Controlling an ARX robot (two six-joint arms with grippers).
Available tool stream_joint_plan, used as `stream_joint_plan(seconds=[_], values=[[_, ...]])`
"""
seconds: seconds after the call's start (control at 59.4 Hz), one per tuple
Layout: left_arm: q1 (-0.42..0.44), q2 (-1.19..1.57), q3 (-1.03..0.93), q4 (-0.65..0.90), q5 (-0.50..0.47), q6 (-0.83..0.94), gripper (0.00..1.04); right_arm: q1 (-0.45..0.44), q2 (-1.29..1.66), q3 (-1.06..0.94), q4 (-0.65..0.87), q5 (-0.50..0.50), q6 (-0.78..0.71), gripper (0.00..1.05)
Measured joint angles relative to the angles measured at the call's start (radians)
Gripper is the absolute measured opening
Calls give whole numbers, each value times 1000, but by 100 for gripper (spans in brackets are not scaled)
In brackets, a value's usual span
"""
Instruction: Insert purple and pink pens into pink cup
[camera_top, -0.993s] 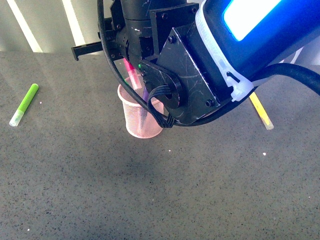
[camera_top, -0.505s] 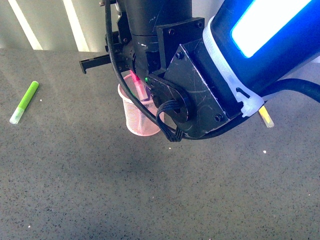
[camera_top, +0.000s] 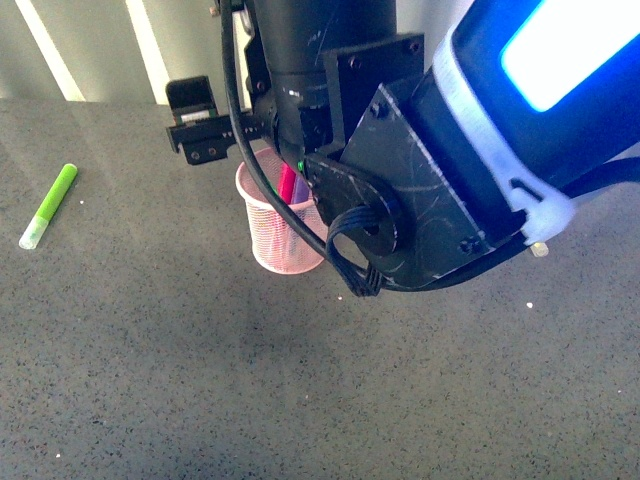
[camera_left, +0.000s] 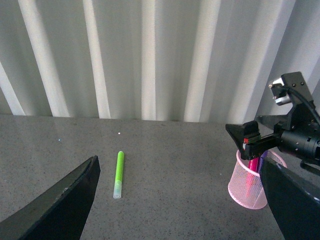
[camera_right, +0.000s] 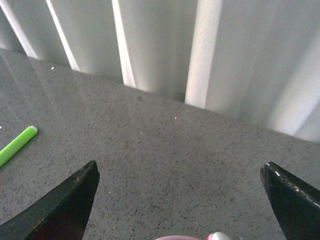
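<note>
Speckled grey tabletop (camera_top: 200, 380), perhaps curtained backdrop (camera_left: 150, 55)

right arm (camera_top: 420, 150) covering pink cup's (camera_top: 275, 240) far rim, most of yellow marker (camera_top: 540, 247), purple pen (camera_top: 301, 188) mostly hidden

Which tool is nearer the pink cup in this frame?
The right one. The right tool sits directly above the pink cup, open, both pens already inside. The left tool is also open but stands well back, off toward the green marker.

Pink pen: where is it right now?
In the front view the pink pen stands inside the pink cup beside the purple pen, directly under the right gripper.
</note>
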Motion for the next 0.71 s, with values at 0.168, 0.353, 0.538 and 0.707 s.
stream_joint_plan(seconds=[0.168, 0.353, 0.538, 0.707], values=[[0, 0, 0, 0, 0, 0, 98, -23, -180, -92, -40, 85, -17, 98], [0, 0, 0, 0, 0, 0, 98, -73, -393, -202, -109, 166, 24, 98], [0, 0, 0, 0, 0, 0, 98, -80, -394, -241, -33, 243, 5, 92], [0, 0, 0, 0, -3, 0, 98, -161, -555, -533, 195, 248, -54, 60]])
